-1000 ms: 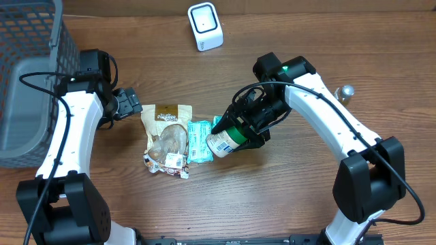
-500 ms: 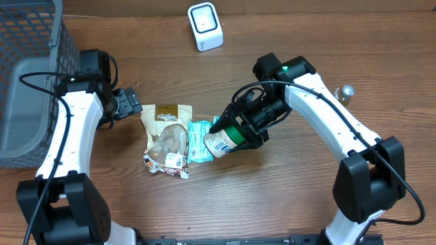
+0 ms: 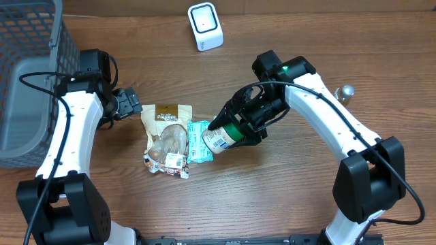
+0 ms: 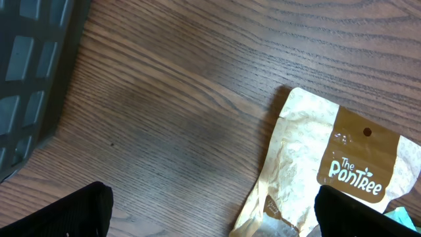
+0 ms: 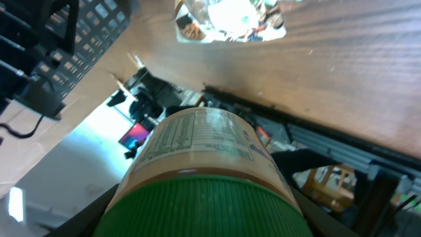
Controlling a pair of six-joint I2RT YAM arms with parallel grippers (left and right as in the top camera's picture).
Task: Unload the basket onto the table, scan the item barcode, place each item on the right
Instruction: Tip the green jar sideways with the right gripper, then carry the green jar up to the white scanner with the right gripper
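— How are the arms posed?
— The right arm is bent in from four o'clock. The right gripper [image 3: 245, 126] is clamped around the green-lidded end of the jar [image 3: 221, 138]. The jar is held tilted near the centre of the table [image 3: 286, 197], its base pointed toward eight o'clock. The left gripper [image 3: 129, 105] is spread wide, at ten o'clock of the pouch [image 3: 167, 126].
— And the containers?
— The jar's contents are hidden by its label. The basket [image 3: 27, 75] is seen at ten o'clock and the scanner [image 3: 205, 26] at twelve.

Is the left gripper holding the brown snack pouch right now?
No, the brown snack pouch lies flat on the table, and the left gripper stands open beside it, gripping nothing.
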